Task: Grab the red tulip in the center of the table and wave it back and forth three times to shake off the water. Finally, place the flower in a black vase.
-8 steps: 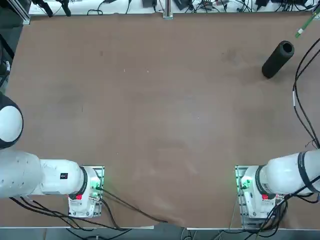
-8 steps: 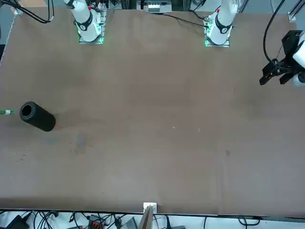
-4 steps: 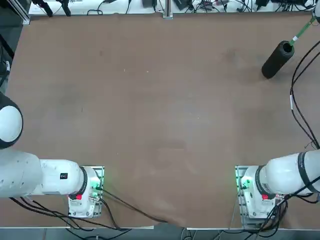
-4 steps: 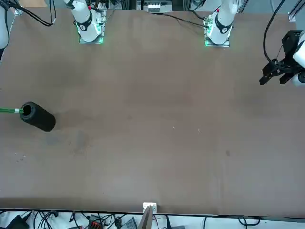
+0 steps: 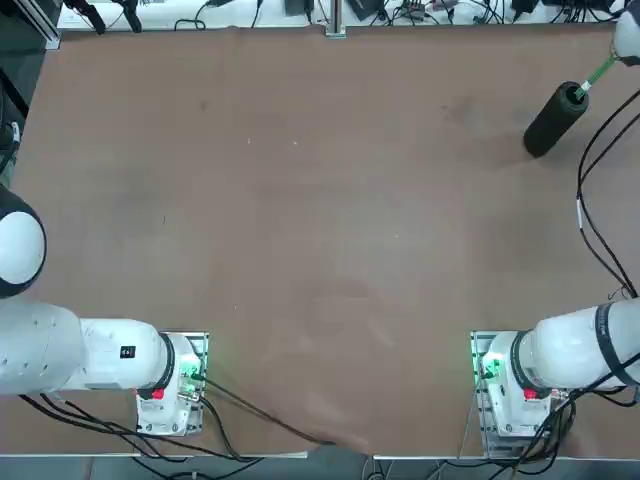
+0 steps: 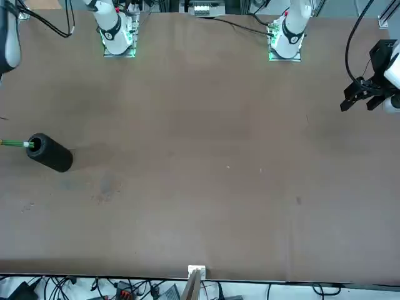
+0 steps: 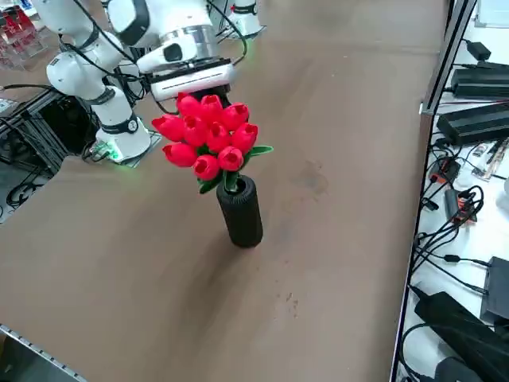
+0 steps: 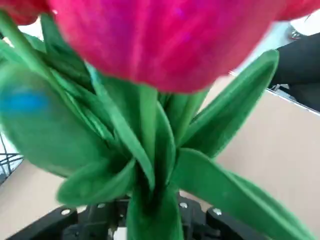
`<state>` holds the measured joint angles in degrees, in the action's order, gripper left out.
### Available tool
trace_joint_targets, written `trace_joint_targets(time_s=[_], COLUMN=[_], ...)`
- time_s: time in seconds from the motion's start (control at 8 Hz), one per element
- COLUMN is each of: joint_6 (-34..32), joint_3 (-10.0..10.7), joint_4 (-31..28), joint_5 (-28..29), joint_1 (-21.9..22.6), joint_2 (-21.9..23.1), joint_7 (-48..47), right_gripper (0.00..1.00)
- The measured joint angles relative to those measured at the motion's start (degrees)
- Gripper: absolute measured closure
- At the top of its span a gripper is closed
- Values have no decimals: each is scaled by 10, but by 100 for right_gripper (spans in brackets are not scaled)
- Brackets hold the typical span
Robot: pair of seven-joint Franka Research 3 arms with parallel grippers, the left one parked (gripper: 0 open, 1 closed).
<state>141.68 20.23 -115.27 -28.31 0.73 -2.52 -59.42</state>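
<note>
The red tulip [image 7: 207, 139] is seen with its stem set into the mouth of the black vase [image 7: 240, 211], which stands upright on the table [image 7: 159, 270] near the far right corner, well away from the centre. In the right side view the blooms are bunched just above the vase's mouth, with green leaves spreading between them and the rim. The flower's long axis runs roughly upright, tilted a little toward the arm, with the blooms at the top and the stem pointing down into the tube. In the top view only a short length of green stem [image 5: 596, 73] shows, running diagonally from the vase [image 5: 555, 118] toward the table's far right corner; in the front view a thin green piece [image 6: 14, 144] shows at the vase's [image 6: 49, 152] mouth.

The right gripper [image 7: 195, 83] is placed directly above and behind the blooms, close against them. It still grips the flower and has not let go. In the wrist view the picture is filled by a red bloom [image 8: 165, 40] and green leaves [image 8: 150, 145] close before the camera, with the stem running toward the gripper's dark body.

No writing, label or brand can be read on the flower or the vase.
</note>
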Motion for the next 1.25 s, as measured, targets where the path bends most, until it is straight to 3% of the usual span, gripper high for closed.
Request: trace_joint_targets(time_s=[0.25, 0.62, 0.75, 1.25], joint_6=[-31, -58, -58, -97], joint_3=[-3, -5, -5, -9], joint_4=[-5, -6, -6, -4], joint_5=[-65, -103, -108, -113], joint_1=[24, 45, 45, 59], joint_2=[-8, -17, -17, -10], joint_7=[-100, -173, -183, -198], right_gripper=[80, 85, 72, 1])
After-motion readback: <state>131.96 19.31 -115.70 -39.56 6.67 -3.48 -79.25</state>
